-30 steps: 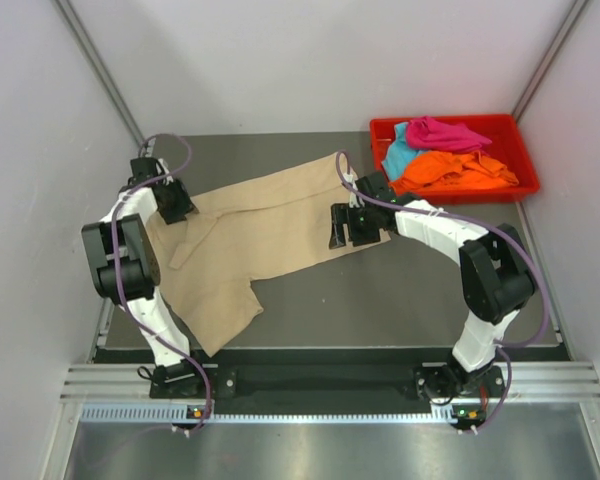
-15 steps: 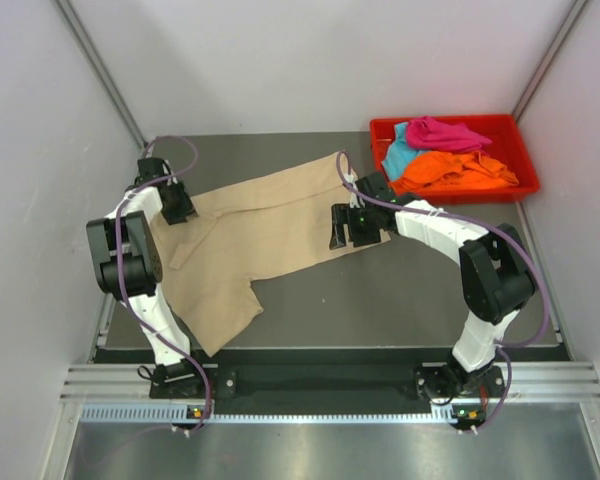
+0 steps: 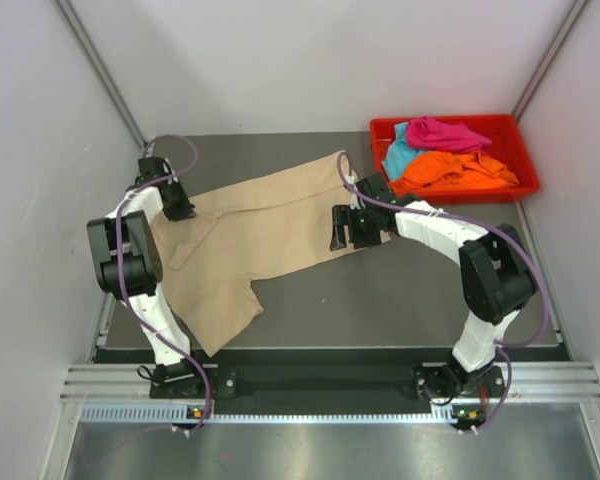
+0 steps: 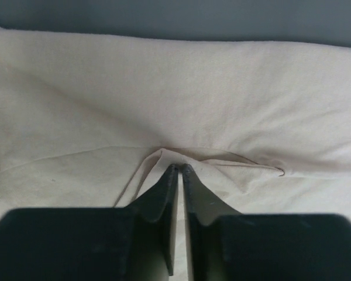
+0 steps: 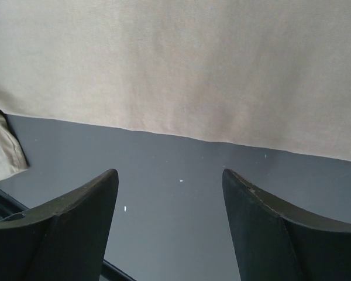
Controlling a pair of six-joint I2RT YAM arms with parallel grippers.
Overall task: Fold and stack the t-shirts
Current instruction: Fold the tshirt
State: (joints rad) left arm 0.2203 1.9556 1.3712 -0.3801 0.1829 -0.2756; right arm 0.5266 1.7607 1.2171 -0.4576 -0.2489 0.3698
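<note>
A beige t-shirt (image 3: 260,240) lies spread and rumpled on the dark table, one sleeve reaching toward the near left. My left gripper (image 3: 183,212) sits at the shirt's far left edge. In the left wrist view it (image 4: 178,168) is shut on a small raised fold of the beige cloth (image 4: 175,88). My right gripper (image 3: 338,232) is open and empty at the shirt's right part. In the right wrist view it (image 5: 169,181) hangs over bare table just off the shirt's straight edge (image 5: 193,64). Magenta (image 3: 445,133), teal (image 3: 400,155) and orange (image 3: 455,172) shirts lie bunched in the tray.
A red plastic tray (image 3: 500,122) stands at the back right corner. The dark table (image 3: 410,290) shows bare in front of the shirt and to the right. White walls close in on the left, back and right. The arm bases sit at the near edge.
My left arm has shifted slightly toward the back, and its gripper has closed on the cloth. The right arm and the shirt's right part have not moved.
</note>
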